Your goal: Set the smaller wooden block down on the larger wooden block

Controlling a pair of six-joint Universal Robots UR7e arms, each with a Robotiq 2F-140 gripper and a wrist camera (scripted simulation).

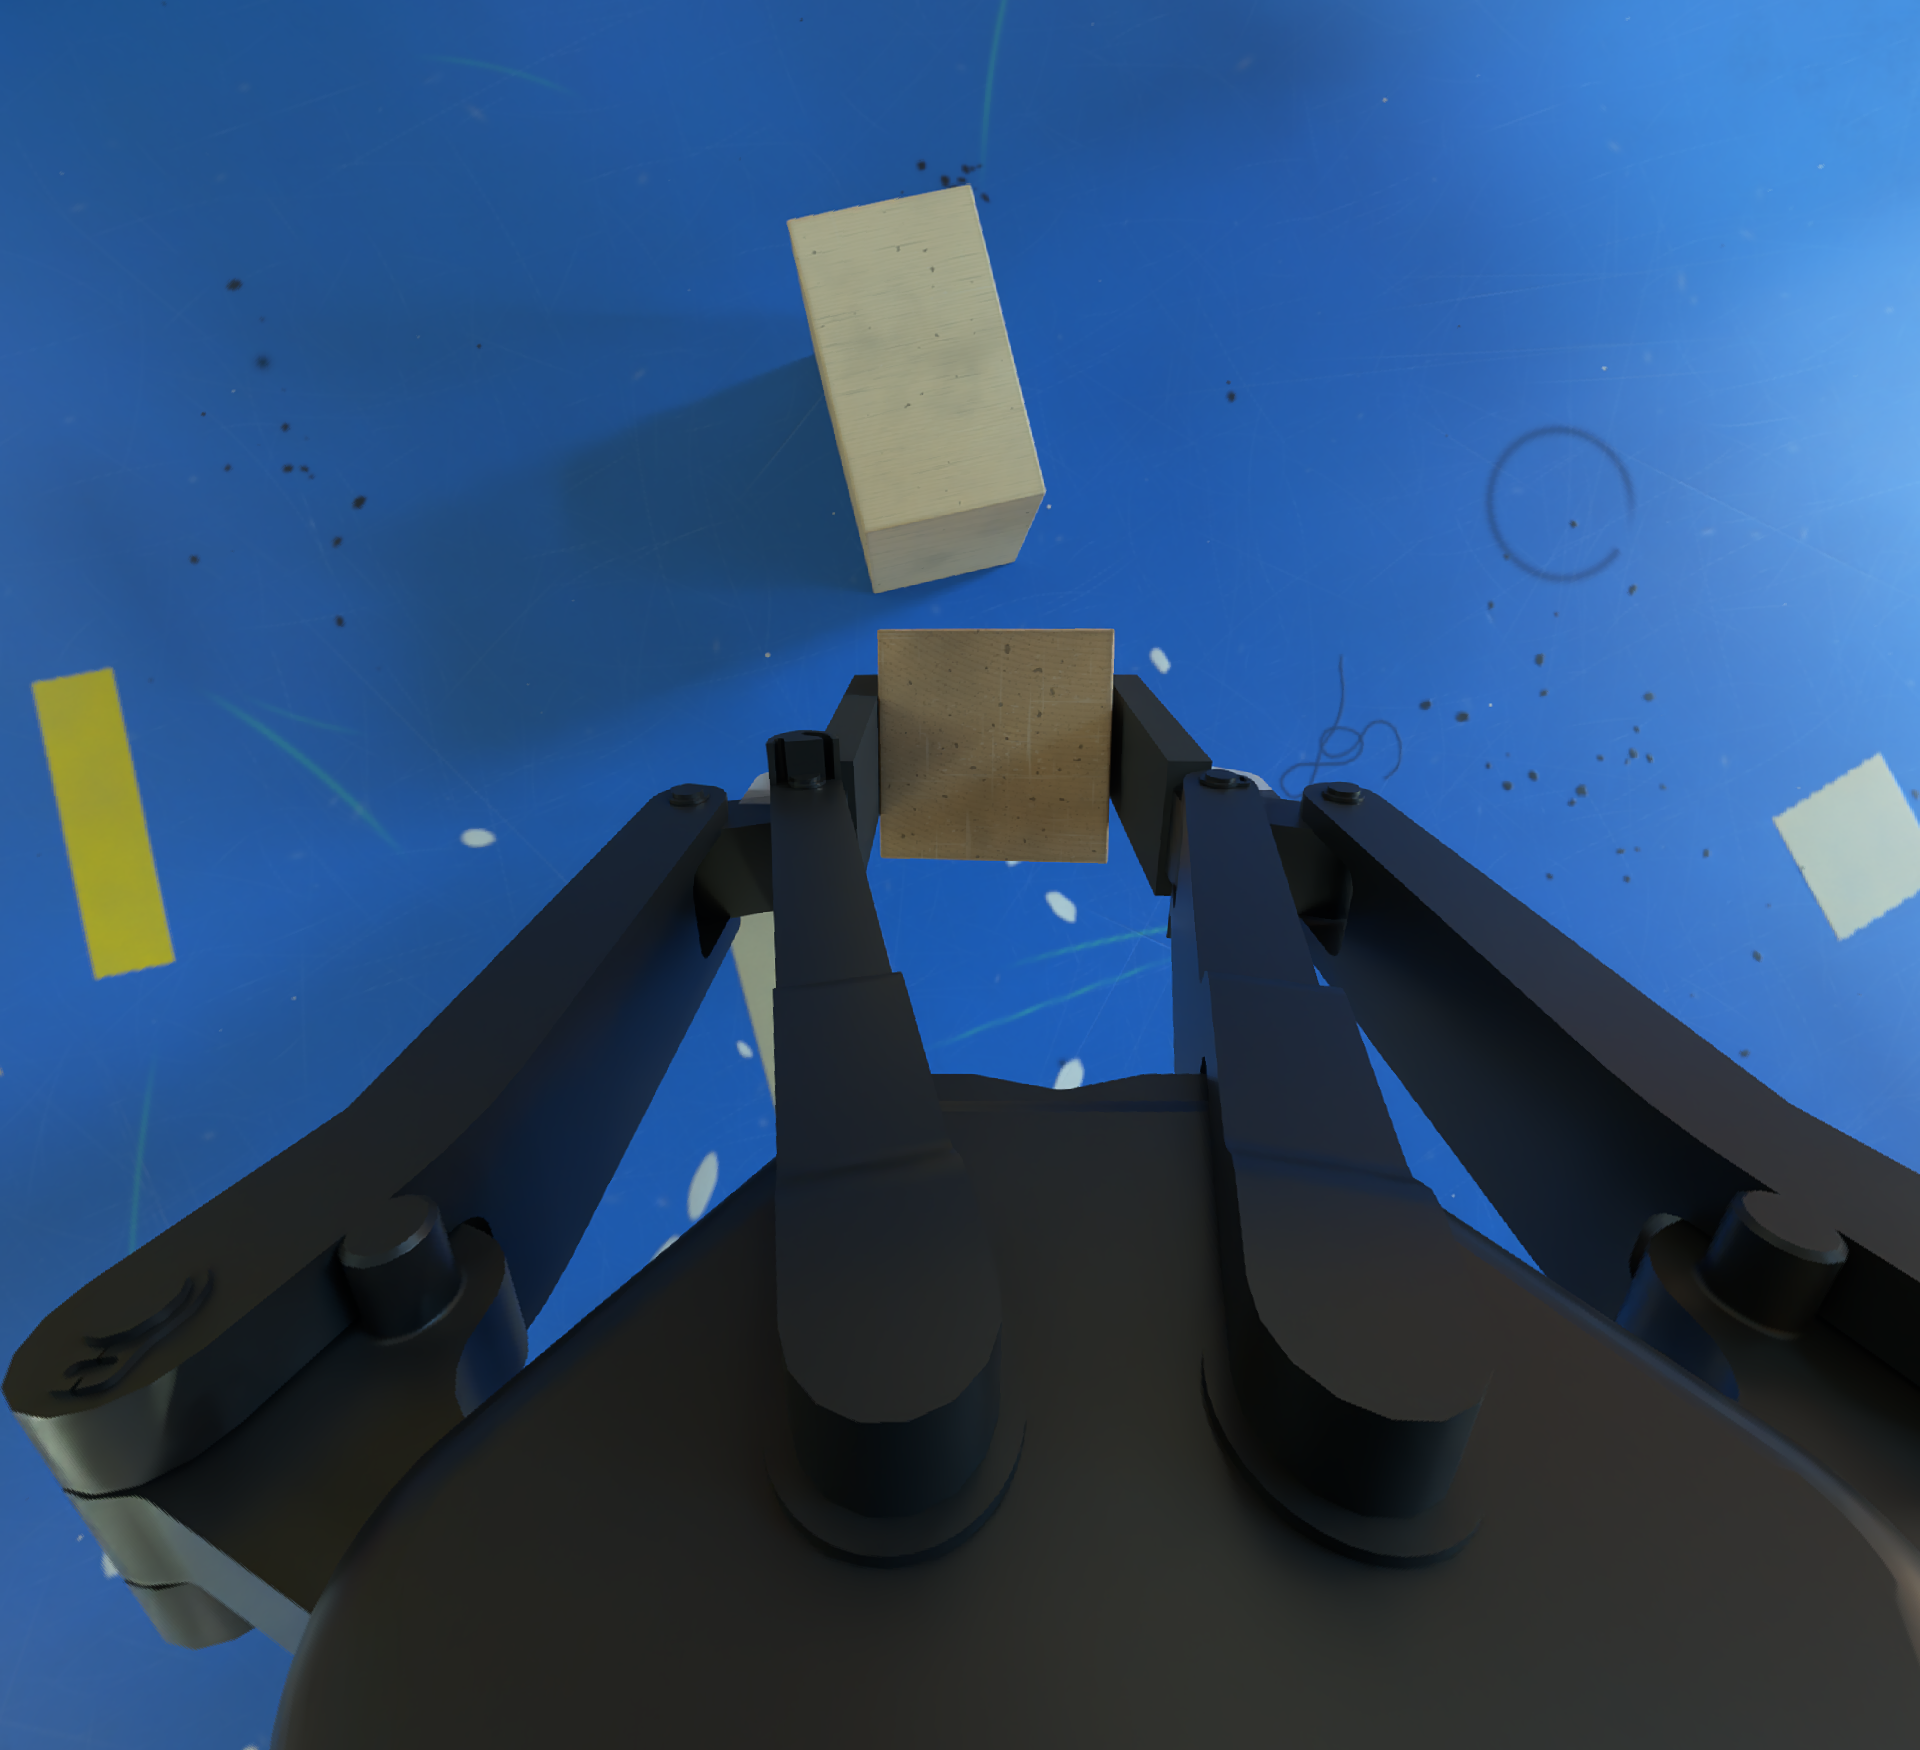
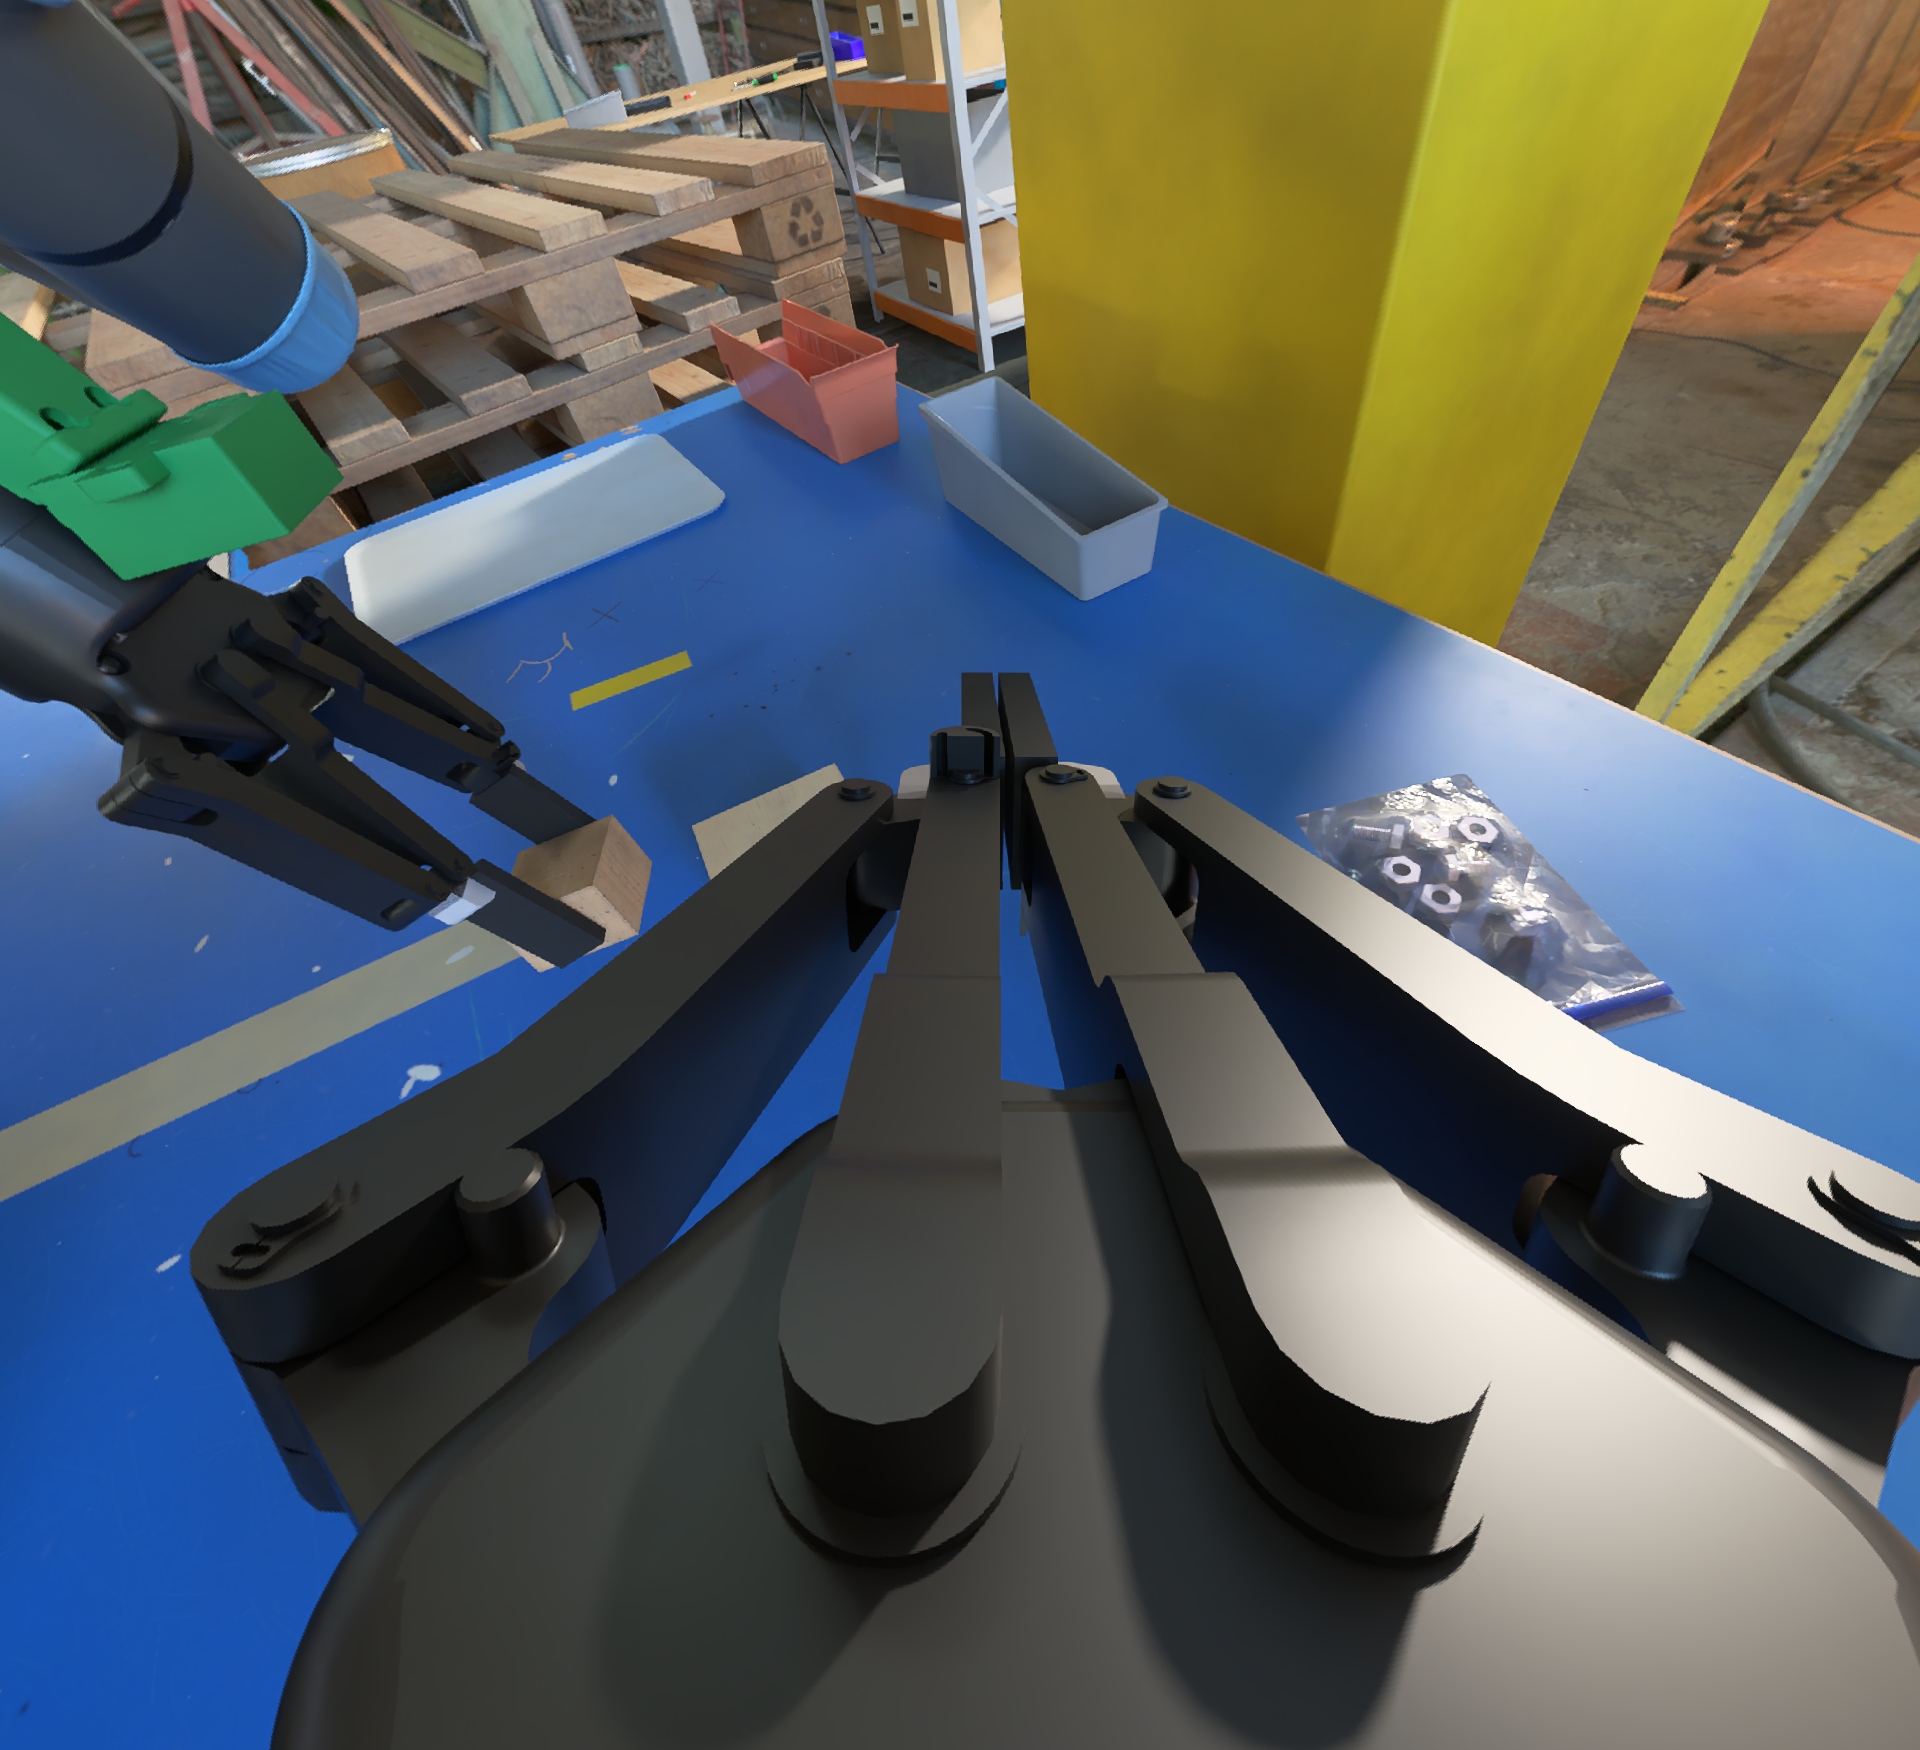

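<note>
The left gripper [image 1: 995, 744] was clamped on the small block [image 1: 994, 744], one finger pressed against each side, holding it clear above the blue table [image 1: 1351, 246]. In the left wrist view the big block [image 1: 914, 381] lay on the table just beyond the small block, apart from it, with its long side pointing away and slightly askew. A dark shadow spread over the table left of the big block. A yellow strip [image 1: 102, 822] lay well to the left of the big block and a pale square patch [image 1: 1855, 843] well to its right; a faint ring mark [image 1: 1558, 503] showed between that patch and the big block.

The right gripper [image 2: 1000, 713] was closed with its fingers together and nothing between them, hovering over the table. In its view the left gripper [image 2: 561, 879] reached in from the left with the small block [image 2: 592, 874] in its grip; only a corner of the big block [image 2: 764, 817] showed, just right of the small one and partly behind the right gripper's linkage. A bag of nuts [image 2: 1475, 890] lay well to the right of the big block. Beyond it, towards the far edge of the table, stood a white tray [image 2: 520, 526], a red bin [image 2: 821, 381] and a grey bin [image 2: 1039, 485].
</note>
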